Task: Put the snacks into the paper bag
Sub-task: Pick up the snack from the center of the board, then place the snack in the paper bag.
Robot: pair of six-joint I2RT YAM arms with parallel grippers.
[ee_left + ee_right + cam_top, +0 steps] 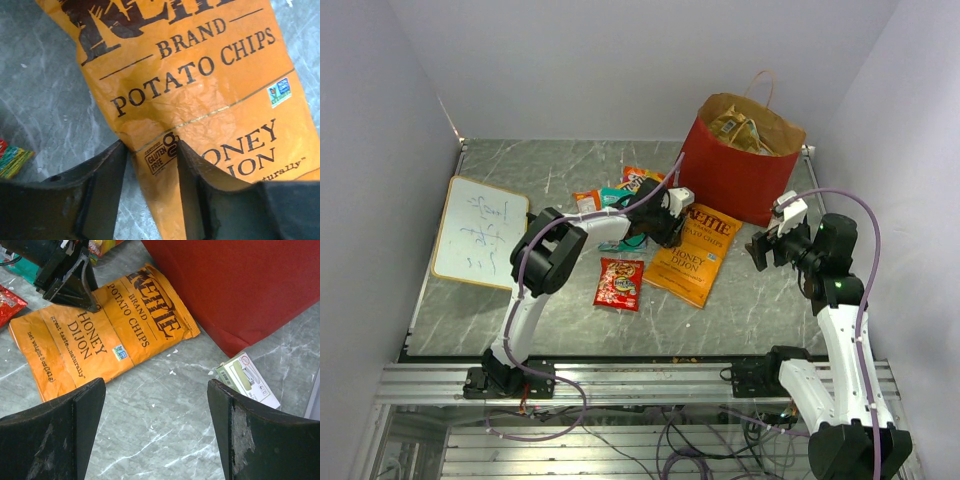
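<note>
With some snacks [745,128] in the paper bag [730,185] and several outside, the half-open left tool [150,147] straddled the Kettle bag [200,95]; the right tool [155,387] gaped empty.

The top camera looks down from above and behind me. My left wrist peers, at a slant, close on the chip bag [200,100]; my right wrist shares it from farther, low.
</note>
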